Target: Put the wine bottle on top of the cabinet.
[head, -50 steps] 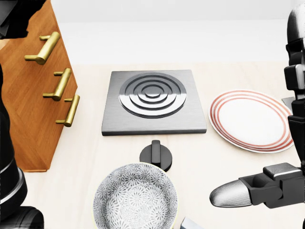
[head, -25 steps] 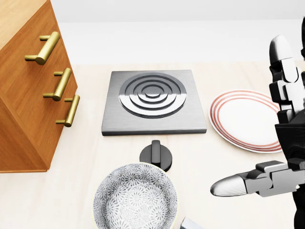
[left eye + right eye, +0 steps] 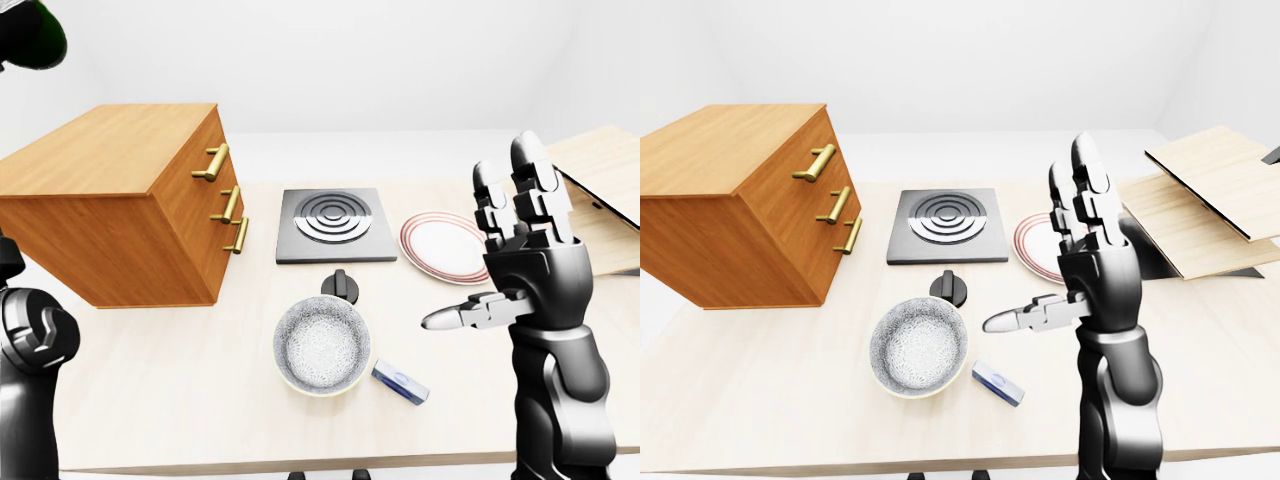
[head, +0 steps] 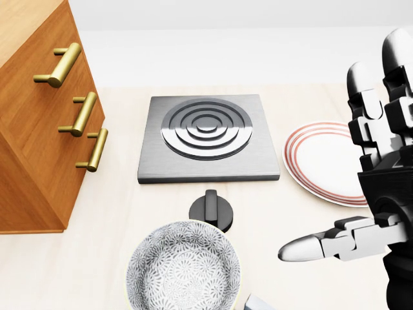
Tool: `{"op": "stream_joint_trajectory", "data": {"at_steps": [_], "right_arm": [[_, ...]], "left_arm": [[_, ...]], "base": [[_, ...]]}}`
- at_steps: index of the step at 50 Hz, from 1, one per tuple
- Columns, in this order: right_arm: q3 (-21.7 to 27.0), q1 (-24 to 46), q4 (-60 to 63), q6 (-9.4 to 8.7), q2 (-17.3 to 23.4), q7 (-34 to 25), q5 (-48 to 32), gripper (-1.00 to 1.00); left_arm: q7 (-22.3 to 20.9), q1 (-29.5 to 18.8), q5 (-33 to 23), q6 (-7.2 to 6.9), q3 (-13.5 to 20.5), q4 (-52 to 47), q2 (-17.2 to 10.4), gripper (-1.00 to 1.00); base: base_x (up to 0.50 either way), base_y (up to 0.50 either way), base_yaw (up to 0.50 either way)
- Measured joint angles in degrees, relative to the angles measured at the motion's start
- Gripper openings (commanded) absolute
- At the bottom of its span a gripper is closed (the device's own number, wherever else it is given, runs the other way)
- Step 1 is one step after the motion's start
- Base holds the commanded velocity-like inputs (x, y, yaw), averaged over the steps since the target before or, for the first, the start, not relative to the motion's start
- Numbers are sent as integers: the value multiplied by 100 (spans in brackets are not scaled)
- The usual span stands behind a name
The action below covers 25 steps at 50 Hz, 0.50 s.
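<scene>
Cabinet top sits bare at far left, the wine bottle only a dark-green sliver at the left-eye view's top-left corner; the right robot hand is splayed empty over the desk, the left arm only partly seen, so lower upright, well inside the edges.

You've got nothing readable here: no words, numbers or brand marks on any surface. The small blue-and-white packet, lower right of centre in the left-eye view, may carry print, but it's too small for you to make out.
</scene>
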State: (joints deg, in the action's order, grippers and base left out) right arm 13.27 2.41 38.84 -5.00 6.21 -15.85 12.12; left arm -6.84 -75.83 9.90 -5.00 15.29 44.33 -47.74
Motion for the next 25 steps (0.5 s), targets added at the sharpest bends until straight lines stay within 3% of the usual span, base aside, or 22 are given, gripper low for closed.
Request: {"op": "stream_joint_trajectory", "data": {"at_steps": [12,25], "right_arm": [[-83,56,-174,0,0,4,-40,100],[-114,12,-153,0,-16,7,-69,100]], "left_arm": [[8,-318,-233,0,-7,1634,-65,-99],[73,-344,-228,0,42,2464,47,-98]], "base": [[0,0,0],[0,0,0]]}}
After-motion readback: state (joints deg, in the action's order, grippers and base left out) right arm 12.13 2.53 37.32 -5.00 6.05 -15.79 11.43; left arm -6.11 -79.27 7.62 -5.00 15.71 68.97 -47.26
